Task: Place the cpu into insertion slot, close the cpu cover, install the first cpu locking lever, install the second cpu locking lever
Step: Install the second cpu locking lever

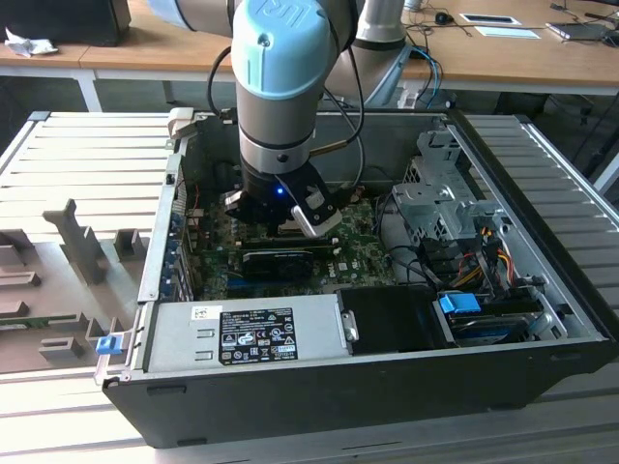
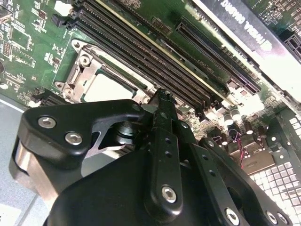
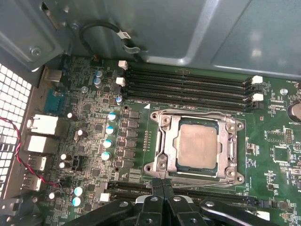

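The claw (image 3: 162, 184) hangs low inside the open computer case (image 1: 290, 387), its two fingers pressed together tip to tip and pinching nothing. In the first wrist view its point sits just beside the near edge of the insertion slot (image 3: 149, 168). The cpu (image 3: 197, 146) is apart from the claw, lying flat and square in that slot just ahead of the tips. The cpu cover (image 3: 165, 141) appears to lie down over it, framing the pale chip through its cut-out. The work therefore looks to be at the locking levers, though these pictures do not show whether either one is latched. With the fingers together the claw works as a single pushing point, which suits a thin wire lever. The tips need to bear on the lever alone, not on the cover's rim or the green board (image 3: 263, 155) around it. The push should follow the lever's own arc, down and then sideways under its hook, not straight down. Pressing straight down risks skidding off the round wire onto the small parts nearby. The long black memory slots (image 3: 188, 84) lie on both sides of the slot, the near ones right at the tips. The capacitors (image 3: 109, 129) lie to one side, so sideways travel should be short and steady.
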`<state>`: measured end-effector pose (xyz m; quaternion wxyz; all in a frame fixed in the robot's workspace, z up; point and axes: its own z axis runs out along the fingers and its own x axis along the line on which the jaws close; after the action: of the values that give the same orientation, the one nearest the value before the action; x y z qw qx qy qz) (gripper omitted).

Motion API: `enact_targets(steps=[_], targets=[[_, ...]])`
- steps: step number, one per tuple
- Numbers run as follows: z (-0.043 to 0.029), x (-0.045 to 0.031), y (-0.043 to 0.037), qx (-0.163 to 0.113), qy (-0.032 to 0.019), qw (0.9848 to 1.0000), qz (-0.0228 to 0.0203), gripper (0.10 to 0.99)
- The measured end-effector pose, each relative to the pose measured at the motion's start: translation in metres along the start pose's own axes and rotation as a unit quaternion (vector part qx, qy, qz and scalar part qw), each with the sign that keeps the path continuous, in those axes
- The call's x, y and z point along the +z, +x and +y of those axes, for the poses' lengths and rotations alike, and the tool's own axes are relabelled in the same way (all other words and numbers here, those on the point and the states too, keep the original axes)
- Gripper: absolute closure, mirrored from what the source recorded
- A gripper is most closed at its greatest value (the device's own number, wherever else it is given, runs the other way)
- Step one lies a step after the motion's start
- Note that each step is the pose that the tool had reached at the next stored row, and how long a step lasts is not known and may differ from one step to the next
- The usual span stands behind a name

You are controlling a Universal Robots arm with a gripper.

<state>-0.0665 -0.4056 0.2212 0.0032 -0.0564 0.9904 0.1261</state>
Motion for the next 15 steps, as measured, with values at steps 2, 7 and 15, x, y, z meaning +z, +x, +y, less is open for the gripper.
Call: enact_targets(steps=[2,7,15], targets=[[-0.0001,0.0002,0.0009,0.0,-0.0003,1.0,-0.0001,0.98],[-0.0008,0.0039,0.0024,0.004,-0.0025,1.0,-0.0014,0.98],[-0.0011,0.0055,0.0074,0.006,-0.0194,0.9998,-0.0037,0.98]])
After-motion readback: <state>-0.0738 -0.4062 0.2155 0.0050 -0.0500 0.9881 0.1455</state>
